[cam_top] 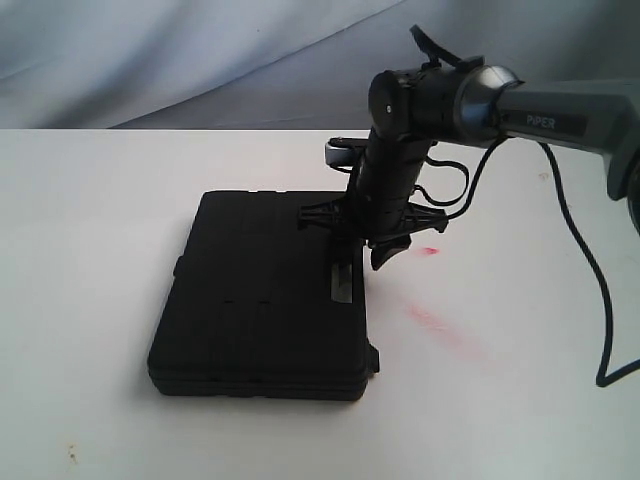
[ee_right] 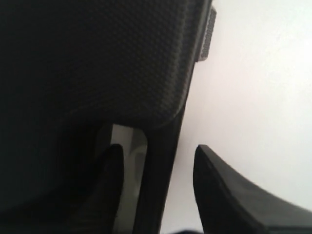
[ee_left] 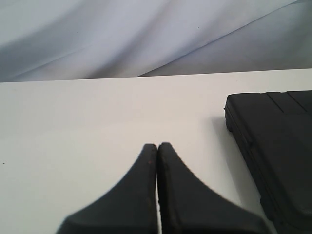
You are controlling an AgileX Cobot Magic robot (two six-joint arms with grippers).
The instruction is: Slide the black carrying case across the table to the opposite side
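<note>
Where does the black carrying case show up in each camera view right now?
Exterior view: the black carrying case lies flat, centre-left of the picture.
Left wrist view: only one corner of it shows, at the picture's right edge.
Right wrist view: its textured lid fills the picture's left and upper part.
Shared landmark: the white table under the case, seen in all three.

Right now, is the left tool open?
No, the left tool is shut: its two fingers press together with nothing between them, above the table and apart from the case.
</note>
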